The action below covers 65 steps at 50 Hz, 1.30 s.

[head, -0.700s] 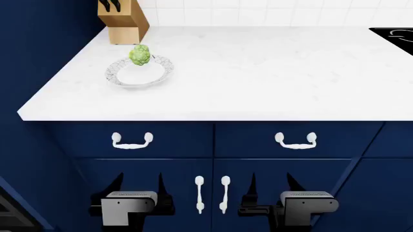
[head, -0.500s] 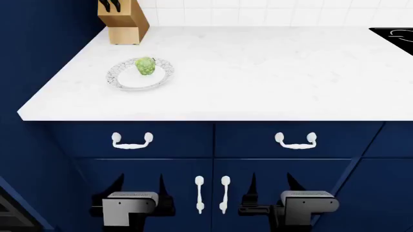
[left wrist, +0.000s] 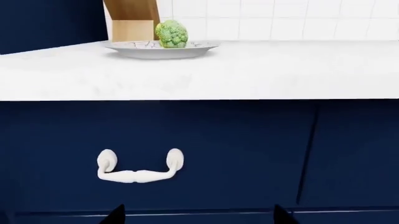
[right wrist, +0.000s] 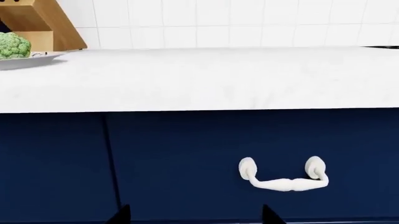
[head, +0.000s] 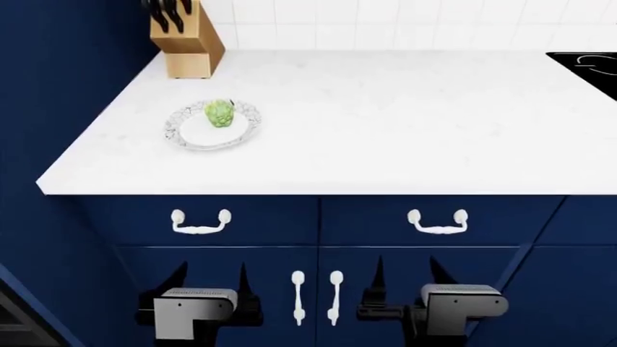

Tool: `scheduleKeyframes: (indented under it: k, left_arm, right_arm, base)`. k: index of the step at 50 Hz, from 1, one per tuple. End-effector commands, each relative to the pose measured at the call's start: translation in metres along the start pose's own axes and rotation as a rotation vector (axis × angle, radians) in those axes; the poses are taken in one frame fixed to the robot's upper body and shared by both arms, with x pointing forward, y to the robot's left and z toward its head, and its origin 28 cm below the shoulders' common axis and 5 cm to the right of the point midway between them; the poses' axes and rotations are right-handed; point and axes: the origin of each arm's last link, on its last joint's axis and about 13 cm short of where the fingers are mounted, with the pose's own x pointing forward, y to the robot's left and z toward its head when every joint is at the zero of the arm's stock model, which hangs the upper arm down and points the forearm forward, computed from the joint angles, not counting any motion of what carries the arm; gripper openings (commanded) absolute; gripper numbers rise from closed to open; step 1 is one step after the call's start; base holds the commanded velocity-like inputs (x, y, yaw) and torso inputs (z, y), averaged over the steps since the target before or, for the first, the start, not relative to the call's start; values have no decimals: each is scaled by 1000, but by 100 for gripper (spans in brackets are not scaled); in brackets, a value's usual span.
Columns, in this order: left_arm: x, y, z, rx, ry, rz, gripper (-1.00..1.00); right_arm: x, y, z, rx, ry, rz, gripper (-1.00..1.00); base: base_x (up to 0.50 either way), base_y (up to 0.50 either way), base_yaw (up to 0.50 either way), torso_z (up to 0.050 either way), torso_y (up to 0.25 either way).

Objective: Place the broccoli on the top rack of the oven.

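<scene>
L gripper (head: 207,278) & R gripper (head: 405,275) open, empty

Plate (head: 189,134) and knife block (head: 188,40) on counter (head: 405,123).

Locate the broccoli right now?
In the head view the broccoli sits on a patterned plate at the left of the white countertop, just in front of the wooden knife block.

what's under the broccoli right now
The broccoli sits on a patterned plate on the white counter, with a knife block behind. The plate's centre beneath the broccoli is hidden.
</scene>
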Motion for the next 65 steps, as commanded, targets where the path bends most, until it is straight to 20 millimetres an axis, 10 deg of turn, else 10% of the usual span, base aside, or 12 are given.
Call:
scheduleKeyframes:
  k: [1, 40, 65]
  left_arm:
    - [-2, -1, 9, -11, -21, -5, 100]
    - [8, -10, 195, -162, -84, -129, 100]
    - [41, -14, 211, -75, -60, -105, 100]
  right_arm:
    - [0, 0, 6, 11, -18, -13, 100]
    - [1, -3, 184, -119, -188, 177, 100]
    - [16, -11, 215, -92, -118, 128, 100]
  base:
    - [0, 0, 0, 50, 0]
    - [0, 0, 0, 24, 0]
    - [0, 0, 0, 0, 0]
